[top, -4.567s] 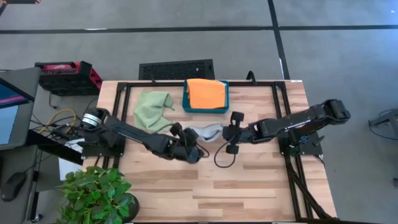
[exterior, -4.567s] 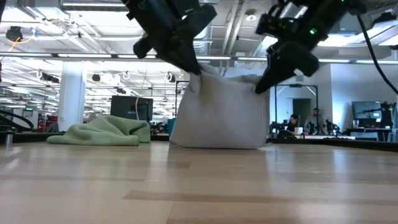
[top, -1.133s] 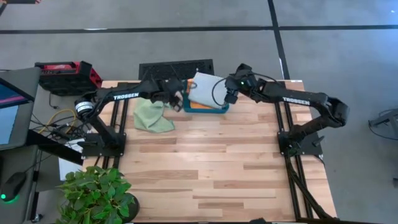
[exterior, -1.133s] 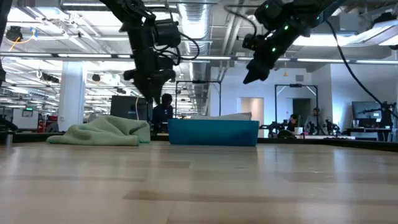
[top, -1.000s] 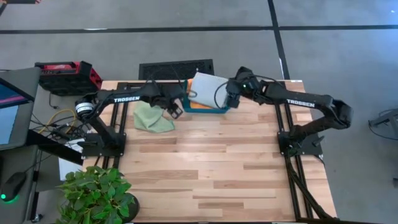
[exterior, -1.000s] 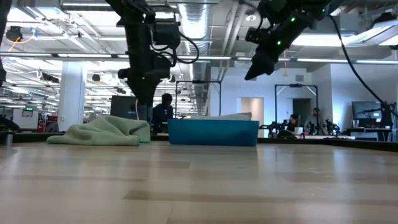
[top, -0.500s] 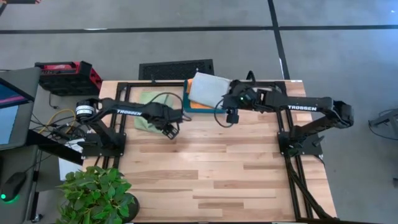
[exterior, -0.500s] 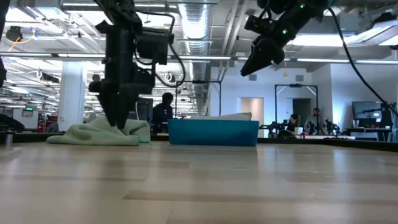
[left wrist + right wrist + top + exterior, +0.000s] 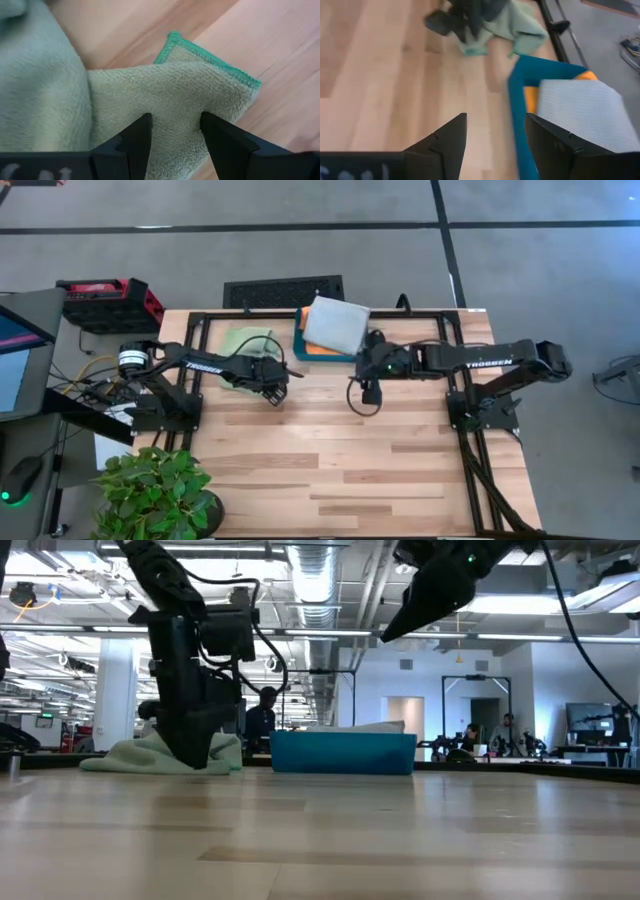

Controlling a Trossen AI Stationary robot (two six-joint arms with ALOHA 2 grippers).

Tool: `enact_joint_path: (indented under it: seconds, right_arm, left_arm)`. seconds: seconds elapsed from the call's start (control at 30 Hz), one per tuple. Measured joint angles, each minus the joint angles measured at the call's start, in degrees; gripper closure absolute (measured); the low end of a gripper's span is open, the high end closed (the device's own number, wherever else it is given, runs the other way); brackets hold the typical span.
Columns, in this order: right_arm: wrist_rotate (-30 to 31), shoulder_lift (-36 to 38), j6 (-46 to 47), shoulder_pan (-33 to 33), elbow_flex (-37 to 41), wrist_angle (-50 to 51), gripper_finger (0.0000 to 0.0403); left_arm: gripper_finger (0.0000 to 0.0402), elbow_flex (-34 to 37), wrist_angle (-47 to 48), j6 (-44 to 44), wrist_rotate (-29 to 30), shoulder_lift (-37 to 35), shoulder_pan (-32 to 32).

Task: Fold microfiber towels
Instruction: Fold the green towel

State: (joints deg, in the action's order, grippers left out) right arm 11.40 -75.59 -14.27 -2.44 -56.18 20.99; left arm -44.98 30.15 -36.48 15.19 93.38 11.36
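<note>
Both arms have pulled back from the tray [image 9: 325,356] since a second ago: the left gripper [image 9: 272,380] has dropped onto the green towel [image 9: 240,342], and the right gripper [image 9: 362,370] has drawn off to the table just on the near side of the tray. A folded grey towel [image 9: 336,324] now lies atop the orange towel [image 9: 308,351] in the tray.

The green towel sits crumpled beside the tray, on its left-arm side. The left gripper is directly over the towel's near corner [image 9: 220,75], its fingers [image 9: 136,135] spread and pressed into the cloth on either side of a fold, not yet pinched. The right gripper hangs open and empty on the tray's far side from that towel, so the left arm is plainly the nearer.
</note>
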Motion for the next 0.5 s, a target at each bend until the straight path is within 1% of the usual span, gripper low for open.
enact_joint_path:
  seconds: [0.1,0.2,0.37,0.5]
  right_arm:
    - [0.40,0.00,0.38,2.68,0.00,-0.02,0.0182]
    - [0.46,0.00,0.38,4.88,0.00,-0.02,0.0182]
    - [0.47,0.00,0.38,7.45,0.00,0.40,0.0182]
    - [0.48,0.00,0.38,8.87,0.00,2.56,0.0182]
  left_arm:
    - [0.0231,0.74,-1.65,-2.22,-0.86,0.05,-0.95]
    - [0.0231,0.54,-3.35,-2.21,-2.26,0.20,-2.92]
    - [0.0239,0.54,-10.22,0.88,-6.83,0.35,-7.46]
    - [0.0246,0.69,-14.24,2.32,-7.96,0.48,-12.24]
